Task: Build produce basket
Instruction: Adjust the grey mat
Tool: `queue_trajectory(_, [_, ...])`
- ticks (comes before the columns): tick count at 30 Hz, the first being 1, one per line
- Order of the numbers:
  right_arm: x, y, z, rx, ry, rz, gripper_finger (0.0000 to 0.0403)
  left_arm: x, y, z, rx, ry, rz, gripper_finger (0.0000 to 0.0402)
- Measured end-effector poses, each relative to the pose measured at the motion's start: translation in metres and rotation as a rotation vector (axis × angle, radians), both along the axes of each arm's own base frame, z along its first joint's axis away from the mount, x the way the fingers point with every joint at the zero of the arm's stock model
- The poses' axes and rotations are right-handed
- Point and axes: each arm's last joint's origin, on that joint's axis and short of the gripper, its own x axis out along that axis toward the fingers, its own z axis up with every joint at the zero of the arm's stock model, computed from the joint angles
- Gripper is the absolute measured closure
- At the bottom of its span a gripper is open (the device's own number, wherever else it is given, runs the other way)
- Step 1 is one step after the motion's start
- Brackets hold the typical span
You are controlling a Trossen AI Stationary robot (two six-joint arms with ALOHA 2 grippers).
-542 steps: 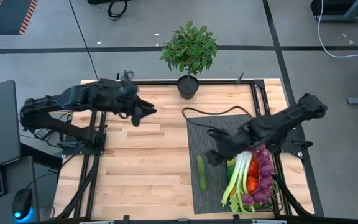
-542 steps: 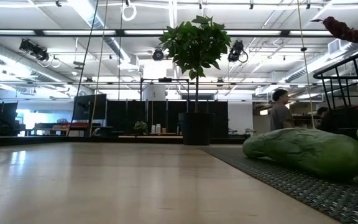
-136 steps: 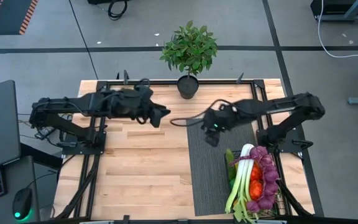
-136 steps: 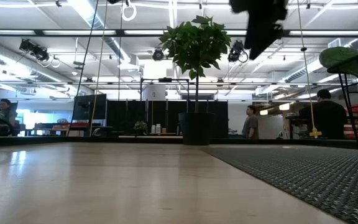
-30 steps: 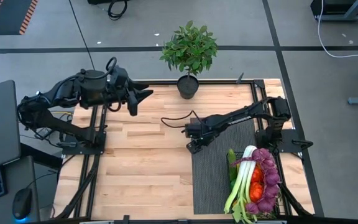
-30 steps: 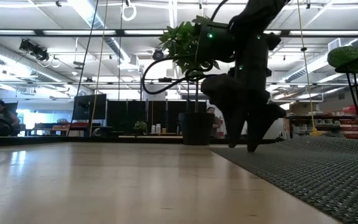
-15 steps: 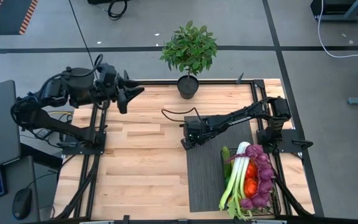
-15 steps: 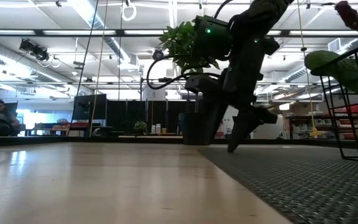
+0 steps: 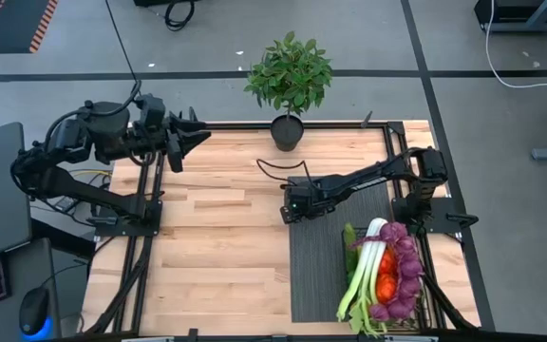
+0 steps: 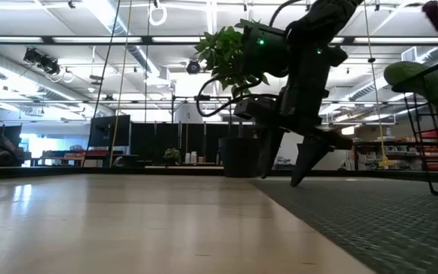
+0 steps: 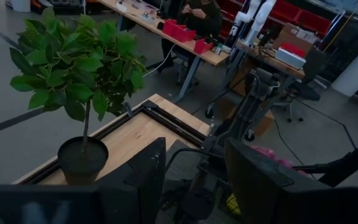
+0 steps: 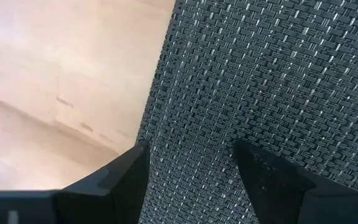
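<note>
At the near right corner: basket (image 9: 416,290), black wire mesh, upright sides, brimful; produce (image 9: 385,271) heaped inside, leek stalks overhanging the near rim, a string of purple onions along the outer side
On the mat: woven, dark grey mat (image 9: 316,261); right tool (image 9: 289,213) low over its far left corner, fingers spread, empty
Step in hand: likely pulling clear; lift straight so the weave is not snagged
Far left: left tool (image 9: 196,135) raised above the tabletop (image 9: 216,256) edge, fingers apart, empty
</note>
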Motion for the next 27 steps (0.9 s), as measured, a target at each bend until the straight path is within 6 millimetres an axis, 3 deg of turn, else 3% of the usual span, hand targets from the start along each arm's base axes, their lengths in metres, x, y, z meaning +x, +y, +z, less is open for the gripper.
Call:
queue_trajectory(17, [0.001,0.014,-0.001,0.059,-0.011,-0.03,0.0157,-0.005,0.0,-0.001,0.017,0.021,-0.004,0.023])
queue_trajectory(27, [0.019,0.003,0.036,0.035,-0.057,0.18,0.0157,-0.005,0.0,-0.001,0.02,0.022,-0.005,0.023])
